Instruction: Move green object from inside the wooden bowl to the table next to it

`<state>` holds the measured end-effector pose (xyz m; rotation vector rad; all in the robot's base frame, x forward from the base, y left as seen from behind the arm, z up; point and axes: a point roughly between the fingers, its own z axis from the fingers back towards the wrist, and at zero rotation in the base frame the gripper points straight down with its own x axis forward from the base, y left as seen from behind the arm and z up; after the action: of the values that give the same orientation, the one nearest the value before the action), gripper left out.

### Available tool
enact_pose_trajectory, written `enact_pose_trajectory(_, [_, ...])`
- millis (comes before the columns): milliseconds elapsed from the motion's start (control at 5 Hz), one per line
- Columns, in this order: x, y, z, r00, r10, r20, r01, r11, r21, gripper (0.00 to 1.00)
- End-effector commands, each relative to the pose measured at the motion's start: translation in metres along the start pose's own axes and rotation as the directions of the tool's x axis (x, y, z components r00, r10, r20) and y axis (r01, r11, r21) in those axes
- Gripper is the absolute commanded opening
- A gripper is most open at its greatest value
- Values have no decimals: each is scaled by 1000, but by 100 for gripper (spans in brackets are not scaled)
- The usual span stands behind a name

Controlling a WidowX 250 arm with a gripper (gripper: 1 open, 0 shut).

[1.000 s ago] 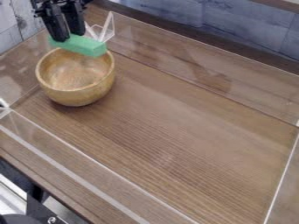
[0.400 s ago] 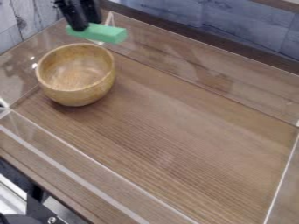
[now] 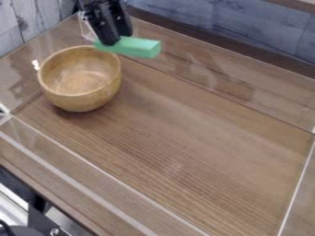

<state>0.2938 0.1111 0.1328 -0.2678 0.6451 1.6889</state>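
Near the far left corner of the table (image 3: 197, 129), the gripper (image 3: 112, 39) has its dark fingers (image 3: 106, 29) closed on the left end of the green block (image 3: 133, 45). The block sticks out to the right of the fingers, roughly level, with its long side running along the far edge. It is clear of the bowl (image 3: 80, 77), up and to the right of the bowl's far rim, over bare wood near the far acrylic wall (image 3: 234, 57). Whether it hangs above the tabletop or touches it cannot be told from this view.

The gripper comes in from the top of the picture, and only its lower black part shows; the arm above is cut off by the frame.

The bowl stands upright on the left part of the table, close to the left edge, and nothing lies inside it; its smooth tan inside is fully visible. It is close to the block, but they do not touch.

The rest of the wood-grain surface stretches toward the right and near edges. Low clear walls run along all the edges that show, meeting at the near left and far right corners.
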Motion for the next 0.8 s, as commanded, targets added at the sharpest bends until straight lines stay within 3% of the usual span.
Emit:
enact_pose_trajectory(0, [-20, 2, 18, 998, -64, 23, 66, 996, -52, 0])
enact_pose_trajectory(200, [-30, -3, 12, 995, -100, 17, 101, 994, -34, 0])
enact_pose_trajectory(600, [-64, 10, -15, 999, -44, -13, 43, 997, -69, 0])
